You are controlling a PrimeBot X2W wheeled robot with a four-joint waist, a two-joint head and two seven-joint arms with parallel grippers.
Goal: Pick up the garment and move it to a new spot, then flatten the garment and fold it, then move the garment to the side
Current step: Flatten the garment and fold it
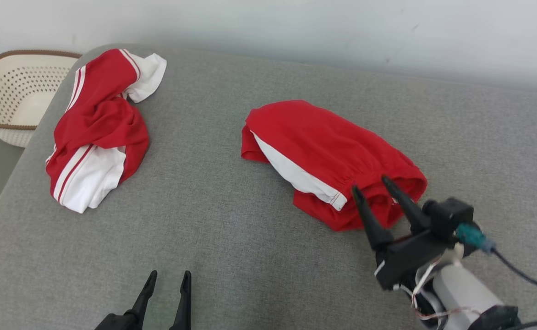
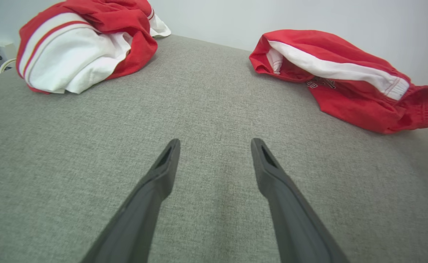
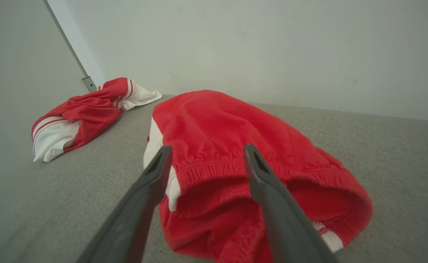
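Cushion (image 1: pixel 213 220): under both garments.
Folded garment (image 1: pixel 323 151): right of middle.
Crumpled garment (image 1: pixel 96 133): far left, well apart from it.
Basket (image 1: pixel 16 91): off the cushion's left edge, behind.
Right gripper (image 1: pixel 369 183): at the folded garment's near edge.
Left gripper (image 1: pixel 170 273): front left.

Grey couch (image 1: pixel 232 220); pale wall (image 1: pixel 296 27)

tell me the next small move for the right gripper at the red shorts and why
Probably ease the right gripper down and close on the elastic waistband: its jaws stand open right at that edge, and the red shorts lie bunched, not yet flat.
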